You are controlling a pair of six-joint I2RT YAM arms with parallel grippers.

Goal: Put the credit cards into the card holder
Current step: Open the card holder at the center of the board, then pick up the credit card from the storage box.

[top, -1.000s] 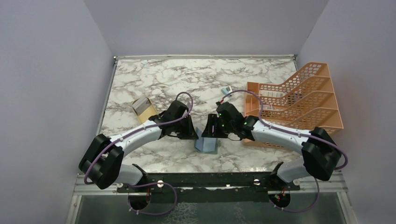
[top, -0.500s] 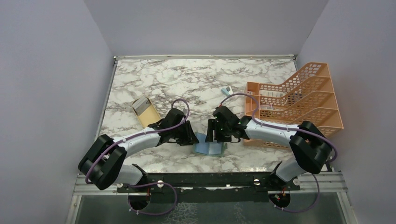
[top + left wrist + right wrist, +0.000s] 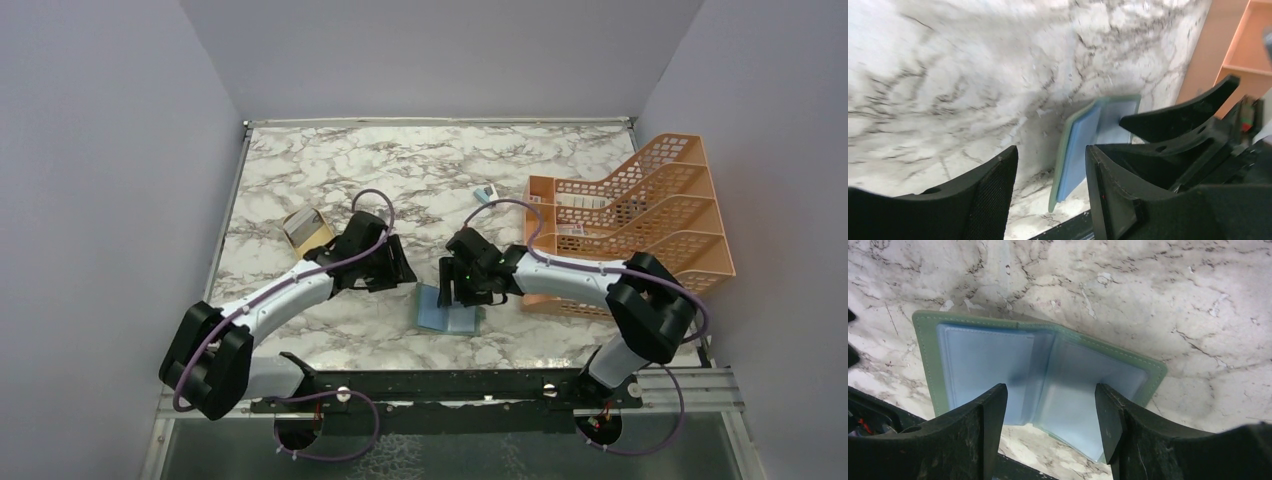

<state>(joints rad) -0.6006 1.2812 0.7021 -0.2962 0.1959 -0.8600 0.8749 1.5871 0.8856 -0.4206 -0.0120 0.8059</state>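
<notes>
From above: the wallet (image 3: 448, 312) lies open on the marble table (image 3: 330, 170), near the front edge. Left wrist: left gripper (image 3: 1050, 155) parted, empty, with the wallet just beyond. Right wrist: right gripper (image 3: 1050, 390) spread wide, empty, hovering over the open pockets.

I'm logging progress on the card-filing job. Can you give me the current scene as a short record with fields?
card holder: lying open on the marble table, pale blue pockets facing up, no card visible in them
credit cards: in the tan dish, apart from the holder, on its left
left fingers: apart, nothing between them, beside the holder's left edge
right fingers: apart, nothing held, over the open holder
orange file rack: at the table's right side
</notes>
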